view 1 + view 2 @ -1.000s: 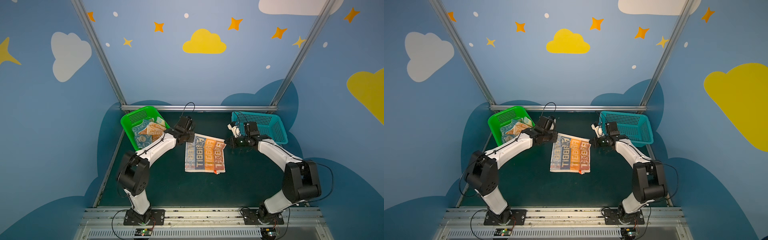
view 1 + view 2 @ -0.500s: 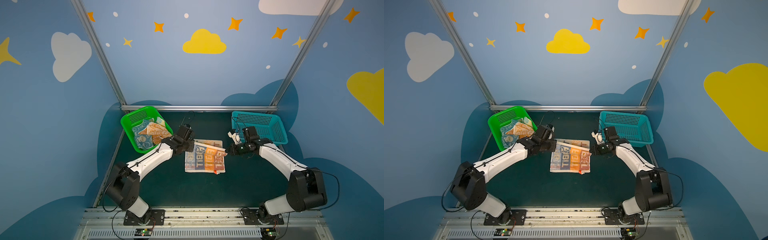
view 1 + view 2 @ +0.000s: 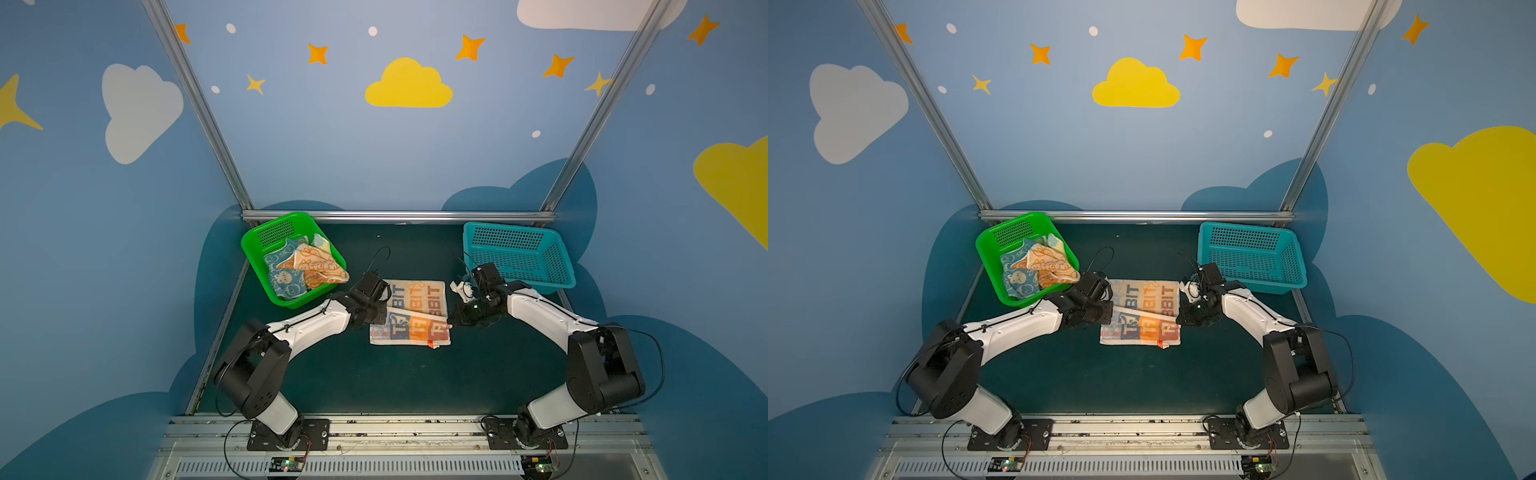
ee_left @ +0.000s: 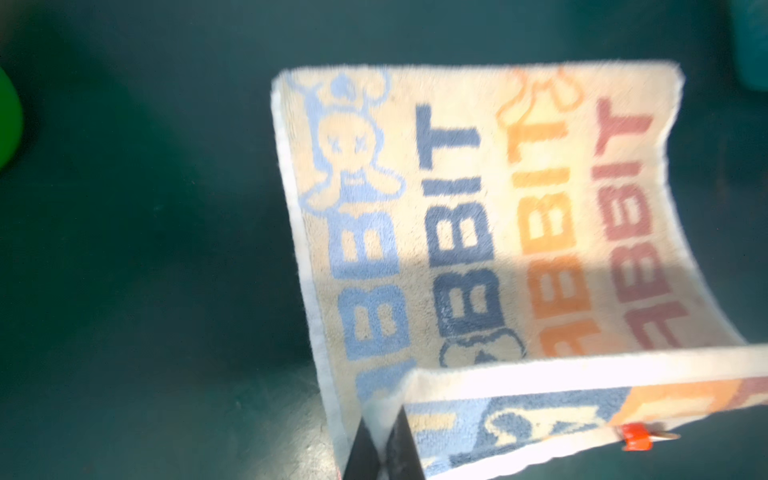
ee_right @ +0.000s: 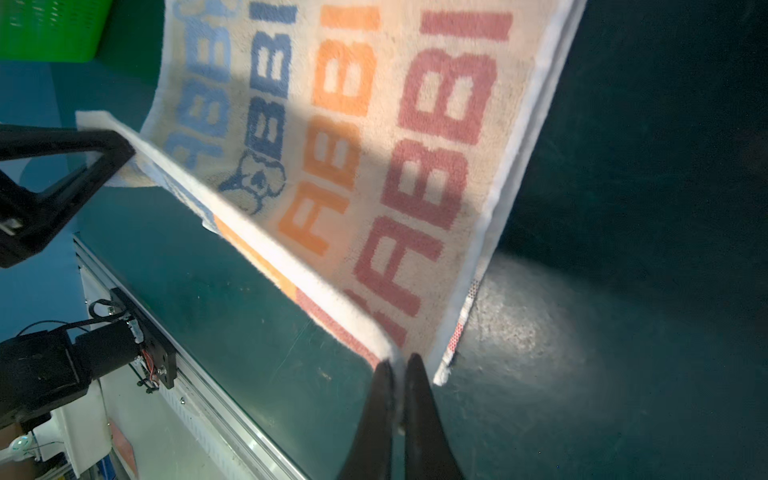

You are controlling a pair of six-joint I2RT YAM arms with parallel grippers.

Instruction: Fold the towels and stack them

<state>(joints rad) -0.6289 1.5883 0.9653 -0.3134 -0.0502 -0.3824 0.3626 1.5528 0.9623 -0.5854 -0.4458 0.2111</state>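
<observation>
A pale yellow towel (image 3: 419,293) with "RABBIT" lettering lies in the middle of the dark mat (image 3: 395,382), seen in both top views. Its far edge is lifted and doubled over toward the front, forming a raised flap (image 3: 415,328). My left gripper (image 4: 380,432) is shut on the flap's left corner, and my right gripper (image 5: 398,361) is shut on its right corner. In a top view they sit at the flap's two ends, left gripper (image 3: 1112,313) and right gripper (image 3: 1179,320). More towels (image 3: 305,266), orange and blue, lie crumpled in the green basket (image 3: 274,220).
A teal basket (image 3: 519,253) stands at the back right with nothing in it. The green basket stands at the back left, close to my left arm. A metal rail (image 3: 399,216) runs along the back, and another rail (image 3: 407,424) along the front.
Both grippers have come toward the front with the towel's far edge, laying it over the near half. The arms have moved lower and drawn back toward their bases.
</observation>
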